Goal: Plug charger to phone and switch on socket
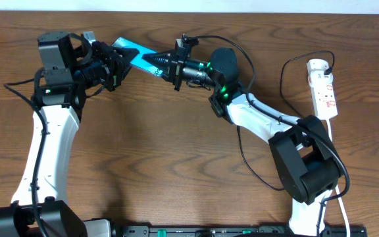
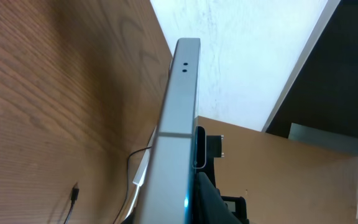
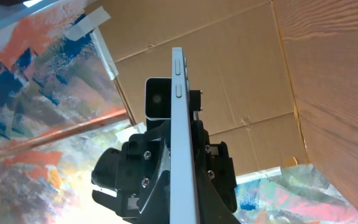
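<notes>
Between the two end effectors, lifted off the bench, hangs the phone. The left end effector is still closing on one end of it. The right end effector is clamped on the other end, its jaws nearly together across the thin body. Each wrist view shows the phone edge-on, running straight out from its own fingers toward the opposite arm.

By my reading the task has hardly begun. The charger trails as a thin black cable across the wood below, and neither end effector touches it. From the left wrist, a small connector lies on the wood below and beside the phone, apart from it. That looks like the charger's free end, though it is too small to be sure. Nothing is plugged into the phone edge that shows.

The socket sits farther right, beyond the right arm's elbow, well apart from both end effectors. I cannot tell from above whether its switch is on. What remains, as I judge it, is to bring connector and phone together, seat the plug, then press the switch.
</notes>
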You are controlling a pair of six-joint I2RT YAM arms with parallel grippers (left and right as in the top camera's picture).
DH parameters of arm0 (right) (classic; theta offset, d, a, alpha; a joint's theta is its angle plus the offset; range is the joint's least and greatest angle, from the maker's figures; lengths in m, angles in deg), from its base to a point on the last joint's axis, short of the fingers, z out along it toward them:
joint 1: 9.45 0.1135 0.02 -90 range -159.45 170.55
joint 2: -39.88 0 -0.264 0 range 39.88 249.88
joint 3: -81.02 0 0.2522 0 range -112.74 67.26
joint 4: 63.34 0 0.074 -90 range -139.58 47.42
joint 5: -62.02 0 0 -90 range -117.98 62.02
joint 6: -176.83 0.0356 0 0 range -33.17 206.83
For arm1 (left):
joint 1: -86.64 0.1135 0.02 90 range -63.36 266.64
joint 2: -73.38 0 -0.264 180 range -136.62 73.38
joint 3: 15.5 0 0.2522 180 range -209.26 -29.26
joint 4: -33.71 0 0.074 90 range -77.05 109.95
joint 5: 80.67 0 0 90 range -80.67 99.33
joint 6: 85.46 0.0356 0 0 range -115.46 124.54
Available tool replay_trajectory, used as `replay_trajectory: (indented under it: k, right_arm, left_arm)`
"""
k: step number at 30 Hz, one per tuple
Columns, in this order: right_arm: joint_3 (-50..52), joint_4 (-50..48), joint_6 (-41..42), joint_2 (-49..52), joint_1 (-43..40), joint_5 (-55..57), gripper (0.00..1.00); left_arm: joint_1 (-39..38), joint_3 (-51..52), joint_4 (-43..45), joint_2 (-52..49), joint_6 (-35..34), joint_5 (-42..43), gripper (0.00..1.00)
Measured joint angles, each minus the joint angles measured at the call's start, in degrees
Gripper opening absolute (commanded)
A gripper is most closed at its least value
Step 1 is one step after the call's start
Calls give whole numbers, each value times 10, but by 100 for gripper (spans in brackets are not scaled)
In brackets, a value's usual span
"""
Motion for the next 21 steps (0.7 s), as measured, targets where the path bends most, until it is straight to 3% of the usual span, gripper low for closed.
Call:
replay_trajectory:
  k: [19, 21]
  right_arm:
    - [0, 0, 18, 0, 2, 9, 1]
    - [0, 0, 18, 0, 2, 9, 12]
  left_arm:
    - [0, 0, 2, 0, 0, -2, 8]
    - [0, 0, 2, 0, 0, -2, 8]
